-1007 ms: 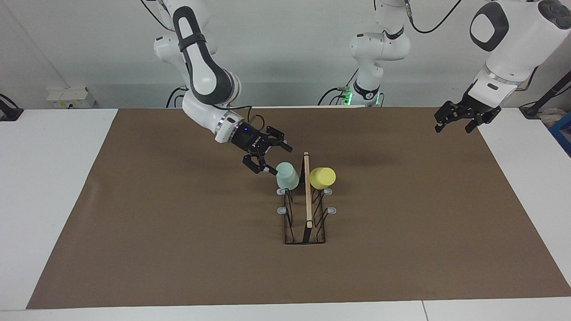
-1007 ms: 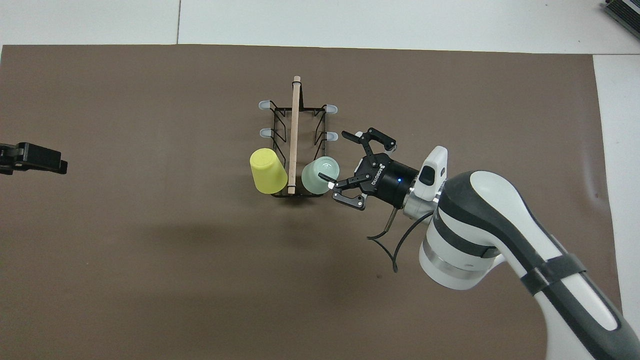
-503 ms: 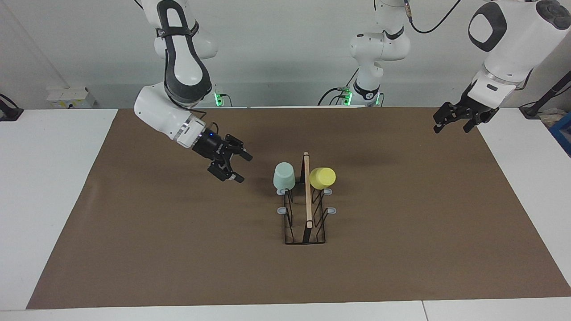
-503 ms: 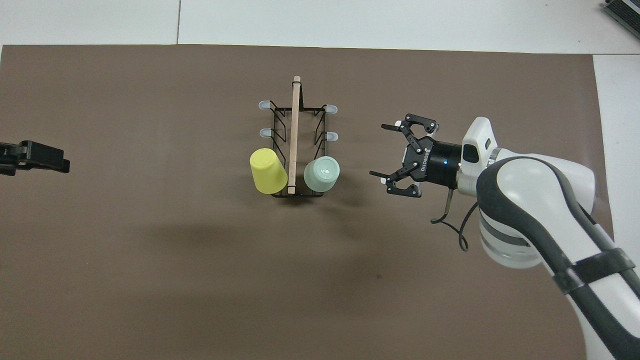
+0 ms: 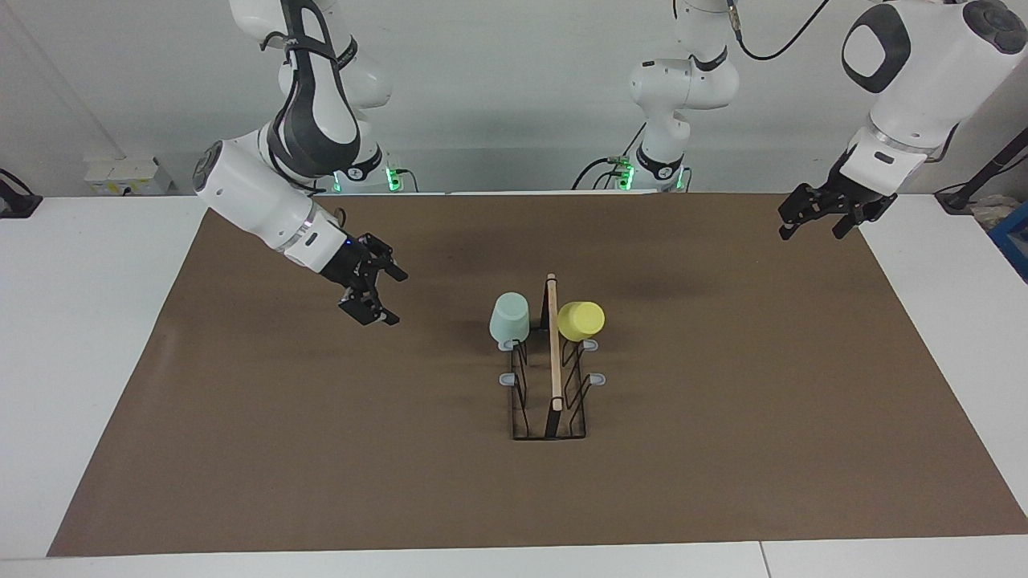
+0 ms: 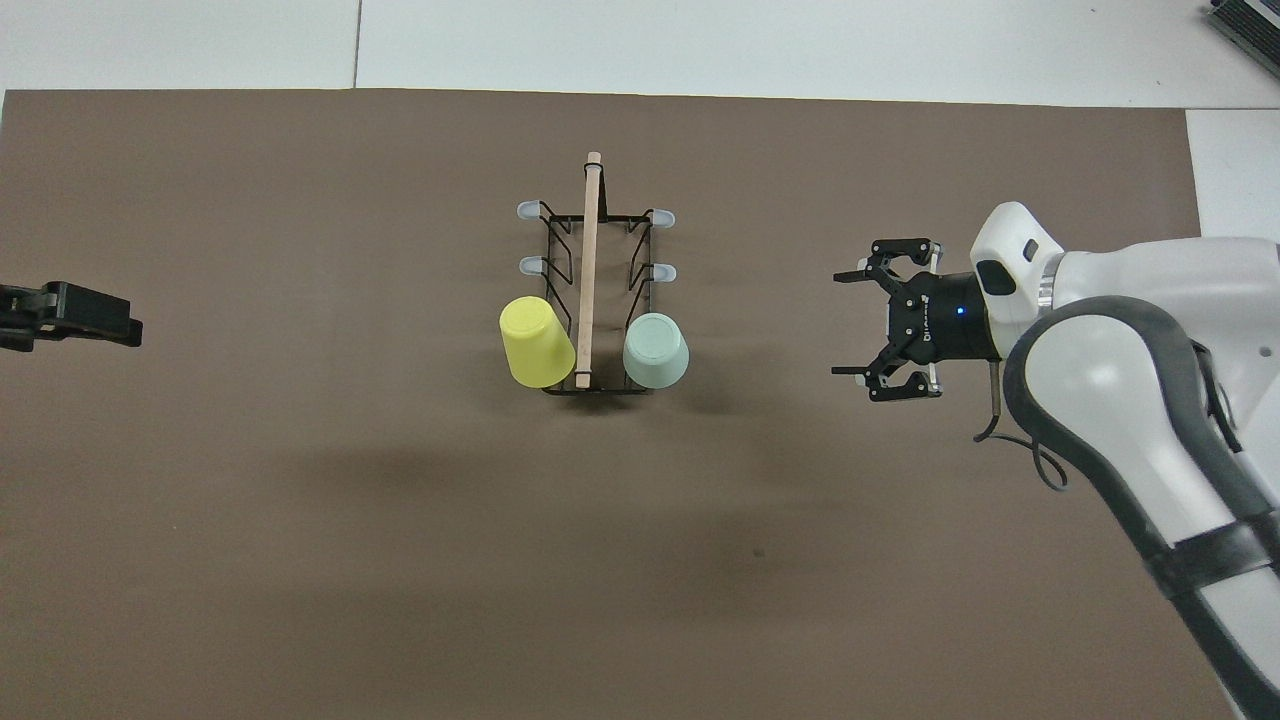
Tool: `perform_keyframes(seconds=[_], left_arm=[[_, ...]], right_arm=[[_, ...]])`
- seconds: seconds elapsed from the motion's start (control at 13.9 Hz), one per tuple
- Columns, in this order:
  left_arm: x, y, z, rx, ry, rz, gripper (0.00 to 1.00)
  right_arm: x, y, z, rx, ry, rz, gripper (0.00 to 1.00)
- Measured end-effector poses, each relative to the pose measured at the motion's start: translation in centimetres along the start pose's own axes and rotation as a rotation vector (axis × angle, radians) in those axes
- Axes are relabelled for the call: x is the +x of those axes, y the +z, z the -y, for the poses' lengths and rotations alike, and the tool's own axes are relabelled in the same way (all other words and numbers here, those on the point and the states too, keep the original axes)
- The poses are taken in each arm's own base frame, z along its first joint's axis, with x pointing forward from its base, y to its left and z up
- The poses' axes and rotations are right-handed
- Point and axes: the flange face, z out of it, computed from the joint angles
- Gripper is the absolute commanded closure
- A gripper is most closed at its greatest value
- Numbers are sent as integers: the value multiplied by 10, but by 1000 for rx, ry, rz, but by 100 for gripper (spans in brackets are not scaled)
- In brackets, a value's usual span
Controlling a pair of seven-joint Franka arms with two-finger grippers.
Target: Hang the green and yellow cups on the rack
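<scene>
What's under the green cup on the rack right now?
The green cup sits upside down on the rack, on the prong pair nearest the robots, beside the yellow cup. A grey prong tip shows just below its rim; the prong inside it is hidden.

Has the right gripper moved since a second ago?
Yes. The right gripper, open and empty, has pulled away from the green cup on the rack, toward the right arm's end of the table.

Left gripper (image 6: 70,318) mostly cut off at overhead view's edge.
</scene>
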Motion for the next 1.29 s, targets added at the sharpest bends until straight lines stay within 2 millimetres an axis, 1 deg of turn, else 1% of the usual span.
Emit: perform_keyframes(seconds=[0.22,0.5,0.65,0.86,1.15,1.29], left_arm=[[0,0,0,0,0,0,0],[0,0,0,0,0,0,0],[0,0,0,0,0,0,0],[0,0,0,0,0,1,0],[0,0,0,0,0,0,0],[0,0,-1,0,1,1,0]], right_arm=[[-2,-4,7,51,146,124,0],[-17,-6,14,83,387,251,0],[-18,-10,20,87,515,311,0],[-8,-25,30,74,674,383,0],[14,-58,46,41,854,426,0],[21,-73,52,-6,898,449,0]])
